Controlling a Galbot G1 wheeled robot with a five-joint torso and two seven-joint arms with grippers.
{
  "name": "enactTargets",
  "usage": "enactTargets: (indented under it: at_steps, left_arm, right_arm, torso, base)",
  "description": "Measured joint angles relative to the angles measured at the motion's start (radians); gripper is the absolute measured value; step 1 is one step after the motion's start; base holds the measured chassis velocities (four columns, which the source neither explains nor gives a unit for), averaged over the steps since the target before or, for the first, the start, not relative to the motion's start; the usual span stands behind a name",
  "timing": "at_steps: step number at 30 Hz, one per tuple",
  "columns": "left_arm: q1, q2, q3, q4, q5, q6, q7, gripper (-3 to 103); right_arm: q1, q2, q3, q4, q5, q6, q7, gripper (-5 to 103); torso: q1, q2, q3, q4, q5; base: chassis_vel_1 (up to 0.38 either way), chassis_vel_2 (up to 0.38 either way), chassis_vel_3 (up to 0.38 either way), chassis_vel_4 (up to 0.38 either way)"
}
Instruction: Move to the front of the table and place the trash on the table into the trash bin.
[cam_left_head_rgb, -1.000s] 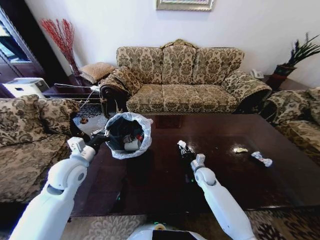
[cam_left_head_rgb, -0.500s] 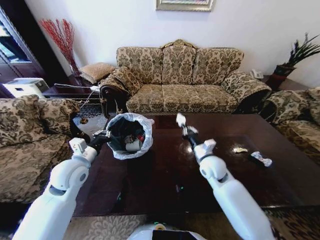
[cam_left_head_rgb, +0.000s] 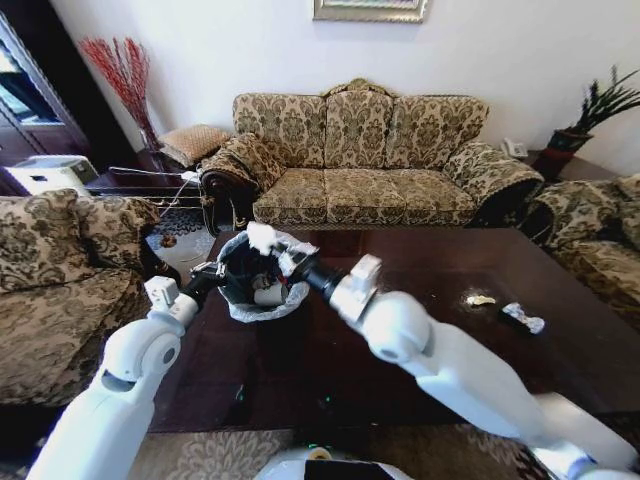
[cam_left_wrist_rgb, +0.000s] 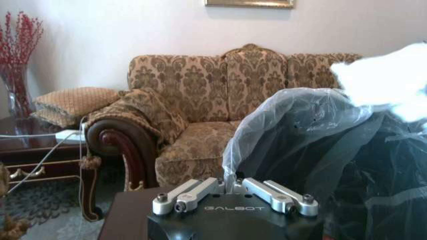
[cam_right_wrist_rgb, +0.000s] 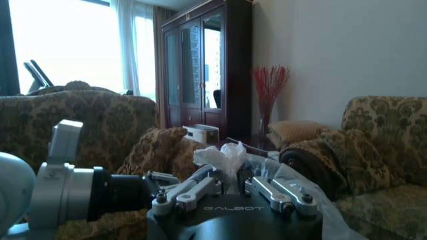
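Observation:
The trash bin (cam_left_head_rgb: 262, 296), black with a ruffled white bag, stands on the left part of the dark table (cam_left_head_rgb: 560, 280). My left gripper (cam_left_head_rgb: 207, 273) is at its left rim, and in the left wrist view it (cam_left_wrist_rgb: 233, 191) is shut on the bag's edge (cam_left_wrist_rgb: 267, 130). My right arm reaches across the table. Its gripper (cam_left_head_rgb: 279, 252) hangs over the bin's mouth, shut on a crumpled white tissue (cam_left_head_rgb: 262, 237), (cam_right_wrist_rgb: 223, 156), (cam_left_wrist_rgb: 390, 75). Two more trash pieces lie at the table's right: a pale scrap (cam_left_head_rgb: 481, 299) and a crinkled wrapper (cam_left_head_rgb: 523, 318).
A patterned sofa (cam_left_head_rgb: 360, 160) stands behind the table, with armchairs at the left (cam_left_head_rgb: 60, 260) and at the right (cam_left_head_rgb: 590, 230). A side table with a vase of red twigs (cam_left_head_rgb: 125, 75) is at the back left. A potted plant (cam_left_head_rgb: 590, 115) stands at the back right.
My right arm swung left from the table's middle, carrying the white tissue up and over the bin's mouth. My left gripper stayed on the bin's rim.

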Motion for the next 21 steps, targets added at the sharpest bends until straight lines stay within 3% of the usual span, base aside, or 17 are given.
enactTargets:
  at_steps: [3, 6, 8, 10, 12, 13, 15, 17, 20, 21]
  left_arm:
    - [0.003, -0.003, -0.002, -0.001, 0.000, 0.001, 0.000, 1]
    - [0.002, -0.007, -0.002, -0.003, -0.003, 0.009, -0.002, 1]
    - [0.001, -0.008, -0.001, -0.004, -0.003, 0.011, -0.003, 1]
    - [-0.002, -0.008, 0.001, -0.006, -0.004, 0.014, -0.004, 1]
    - [-0.002, -0.008, 0.001, -0.006, -0.004, 0.014, -0.004, 1]
    - [-0.002, -0.007, 0.001, -0.008, -0.005, 0.014, -0.005, 1]
    - [-0.002, -0.004, -0.002, -0.011, -0.005, 0.014, -0.005, 1]
    - [-0.001, -0.003, -0.003, -0.013, -0.006, 0.014, -0.005, 1]
    - [0.001, -0.002, -0.007, -0.019, -0.006, 0.015, -0.005, 1]
    - [0.001, -0.002, -0.007, -0.019, -0.006, 0.015, -0.005, 1]
  right_arm:
    - [0.014, 0.003, -0.005, -0.010, 0.001, -0.005, 0.001, 20]
    - [0.036, 0.002, -0.017, -0.017, 0.013, -0.013, -0.001, 36]
    - [0.038, 0.002, -0.019, -0.017, 0.016, -0.014, -0.001, 36]
    - [0.047, 0.002, -0.028, -0.019, 0.026, -0.017, -0.001, 47]
    - [0.048, 0.002, -0.030, -0.020, 0.026, -0.017, -0.001, 47]
    - [0.050, 0.000, -0.035, -0.022, 0.026, -0.017, -0.002, 58]
    - [0.052, 0.000, -0.038, -0.027, 0.026, -0.016, -0.003, 70]
    - [0.053, 0.000, -0.038, -0.029, 0.026, -0.015, -0.003, 70]
    - [0.058, 0.002, -0.036, -0.036, 0.026, -0.012, -0.003, 85]
    - [0.058, 0.002, -0.036, -0.036, 0.026, -0.012, -0.003, 85]
  torso:
    - [0.000, 0.000, 0.000, 0.0002, -0.0001]
    - [0.000, 0.000, 0.000, 0.0000, 0.0000]
    - [0.000, 0.000, 0.000, 0.0000, 0.0000]
    - [0.000, 0.000, 0.000, 0.0000, 0.0000]
    - [0.000, 0.000, 0.000, 0.0000, 0.0000]
    - [0.000, 0.000, 0.000, 0.0001, 0.0000]
    - [0.000, 0.000, 0.000, 0.0001, 0.0000]
    - [0.000, 0.000, 0.000, 0.0000, 0.0000]
    - [0.000, 0.000, 0.000, 0.0001, 0.0000]
    - [0.000, 0.000, 0.000, 0.0001, 0.0000]
  base:
    - [0.000, 0.000, 0.000, 0.000]
    - [0.000, 0.000, 0.000, 0.000]
    - [0.000, 0.000, 0.000, 0.000]
    - [0.000, 0.000, 0.000, 0.000]
    - [0.000, 0.000, 0.000, 0.000]
    - [0.000, 0.000, 0.000, 0.000]
    - [0.000, 0.000, 0.000, 0.000]
    - [0.000, 0.000, 0.000, 0.000]
    - [0.000, 0.000, 0.000, 0.000]
    - [0.000, 0.000, 0.000, 0.000]
